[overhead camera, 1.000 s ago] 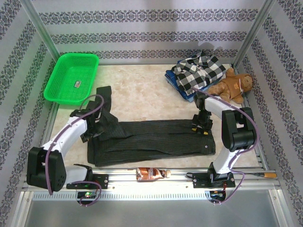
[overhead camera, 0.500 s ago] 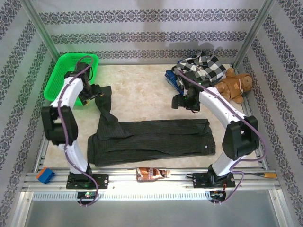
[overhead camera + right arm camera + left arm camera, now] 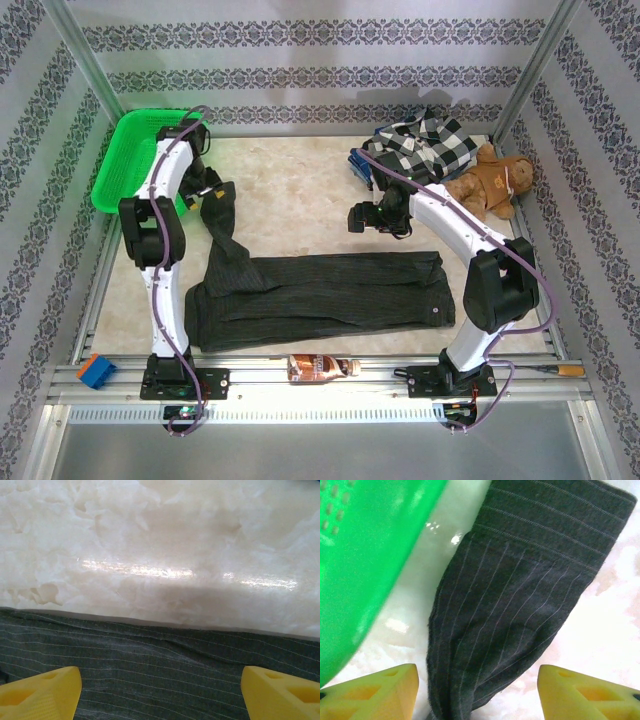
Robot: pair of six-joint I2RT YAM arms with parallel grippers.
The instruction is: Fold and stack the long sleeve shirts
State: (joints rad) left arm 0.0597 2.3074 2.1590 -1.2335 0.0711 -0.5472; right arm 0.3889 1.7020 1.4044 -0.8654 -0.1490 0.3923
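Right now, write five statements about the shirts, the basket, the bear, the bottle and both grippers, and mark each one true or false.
1. The checked shirt lies on top of the blue garment. True.
2. The teddy bear sits in the green basket. False: it lies on the right, beside the checked shirt.
3. The right gripper is clamped on the dark shirt. False: its jaws are open, above that shirt's far edge.
4. The left gripper is open over the dark shirt's sleeve, next to the basket. True.
5. The bottle stands upright. False: it lies on its side at the near edge.
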